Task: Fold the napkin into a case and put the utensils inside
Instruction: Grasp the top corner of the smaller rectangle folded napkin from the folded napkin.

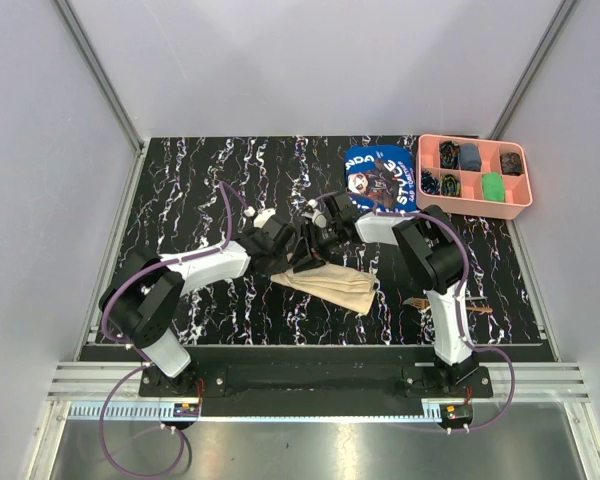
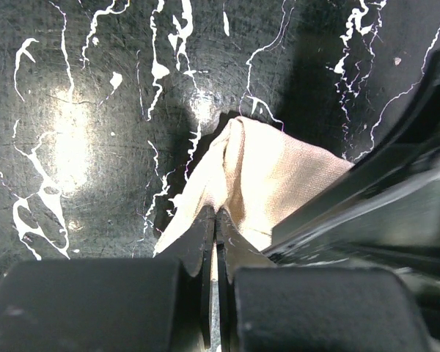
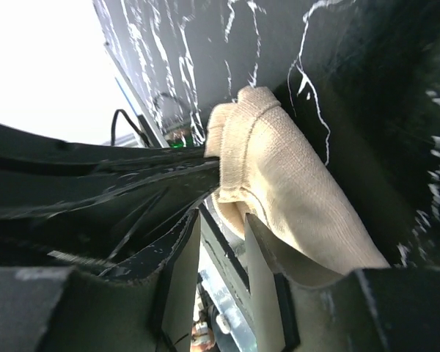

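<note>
On the surface, left end effector clamped the napkin, right end effector was closing; withdrawing it slowly would spare the fold.

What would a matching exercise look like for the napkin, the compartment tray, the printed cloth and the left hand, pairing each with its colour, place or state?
Things:
1. napkin
2. tray
3. printed cloth
4. left hand

Descriptions:
A. pink, in the far right corner
B. shut, pinching beige fabric
C. blue with cartoon figures
D. plain beige, bunched near the middle

Pairs: 1-D, 2-A, 3-C, 4-B.
</note>
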You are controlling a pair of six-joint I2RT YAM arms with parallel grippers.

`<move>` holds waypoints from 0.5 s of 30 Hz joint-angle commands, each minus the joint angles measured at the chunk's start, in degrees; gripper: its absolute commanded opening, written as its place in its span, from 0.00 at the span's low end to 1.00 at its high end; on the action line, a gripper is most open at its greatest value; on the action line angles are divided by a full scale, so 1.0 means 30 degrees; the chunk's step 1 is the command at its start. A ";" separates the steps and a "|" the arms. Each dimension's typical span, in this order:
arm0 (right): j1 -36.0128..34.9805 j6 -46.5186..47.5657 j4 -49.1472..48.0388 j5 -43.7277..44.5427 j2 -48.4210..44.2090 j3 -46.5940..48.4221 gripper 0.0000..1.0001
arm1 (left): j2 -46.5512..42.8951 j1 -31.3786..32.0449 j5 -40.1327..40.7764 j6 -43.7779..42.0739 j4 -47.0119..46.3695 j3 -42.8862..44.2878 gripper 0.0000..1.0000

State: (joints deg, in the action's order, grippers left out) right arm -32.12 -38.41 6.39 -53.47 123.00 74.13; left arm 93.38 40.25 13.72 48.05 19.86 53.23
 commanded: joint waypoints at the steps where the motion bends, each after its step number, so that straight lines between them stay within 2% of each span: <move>1: 0.0335 0.0265 0.0095 -0.0136 -0.1186 0.0017 0.38 | -0.0424 0.0089 -0.0060 0.0125 -0.0291 0.0068 0.00; 5: 0.0335 0.0237 0.0066 -0.0280 -0.0426 0.0601 0.12 | -0.0600 0.0118 -0.0031 0.0125 -0.0233 0.0068 0.00; 8: 0.0248 0.0178 0.0066 -0.0194 0.0190 0.1012 0.07 | -0.0717 0.0119 -0.0060 0.0154 -0.0261 0.0098 0.00; 15: -0.0221 0.0002 0.0067 -0.0223 0.1099 0.1717 0.04 | -0.0864 0.0177 -0.0031 0.0125 -0.0203 0.0244 0.00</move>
State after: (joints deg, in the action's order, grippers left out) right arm -31.53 -38.28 6.70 -53.54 125.03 77.01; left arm 93.08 40.36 13.69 48.05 19.92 53.23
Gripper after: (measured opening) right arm 0.046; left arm 0.005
